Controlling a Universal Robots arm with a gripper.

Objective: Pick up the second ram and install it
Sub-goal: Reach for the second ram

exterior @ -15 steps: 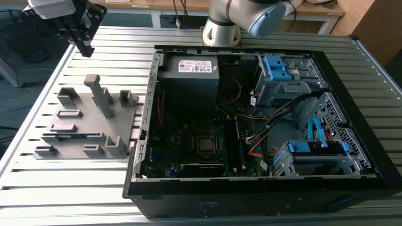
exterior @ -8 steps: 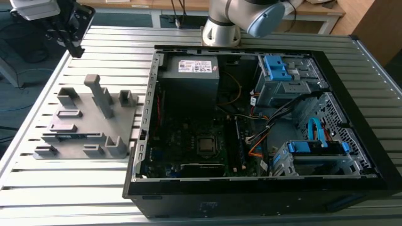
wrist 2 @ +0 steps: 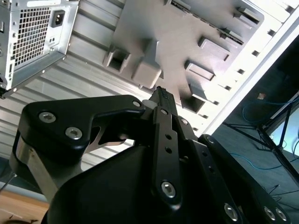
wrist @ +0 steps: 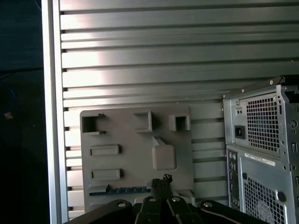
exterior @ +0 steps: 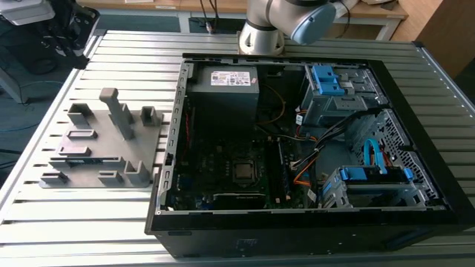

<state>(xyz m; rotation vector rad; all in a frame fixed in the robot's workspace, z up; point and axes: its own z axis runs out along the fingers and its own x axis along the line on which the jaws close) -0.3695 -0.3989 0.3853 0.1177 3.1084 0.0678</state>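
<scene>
Tool: black two-finger tool (wrist: 162,180), its fingertips drawn narrow into one tip with nothing between them. The second wrist view shows the same closed-up tip (wrist 2: 161,93).
Tool position: over the grey holder block (wrist: 131,154), high up and away from the edge of the block that carries the ram slot. In the second wrist view the tip hangs clear of the block's surface (wrist 2: 177,37).
Second ram: a thin stick (wrist: 122,190) standing on its long edge in a narrow slot of the holder block, showing as a bluish strip from above.
Ram axis: the long axis lies flat and parallel to the holder block's nearest edge. In the exterior view the stick (exterior: 85,160) runs roughly from that view's left to its right, along the block's front part.
Ram and tool: in the first wrist view the tool tip appears just beside one end of the stick. They do not touch.
Holder block: it lies flat on the slatted metal bench (exterior: 133,55), at the exterior view's left of the computer case, with several upright posts and pockets (exterior: 104,146).
Computer case: open black tower (exterior: 297,225) on its side, motherboard facing up, with the power supply (exterior: 226,89) at the far end.
Arm: the grey robot arm base (exterior: 260,30) stands beyond the case.
</scene>
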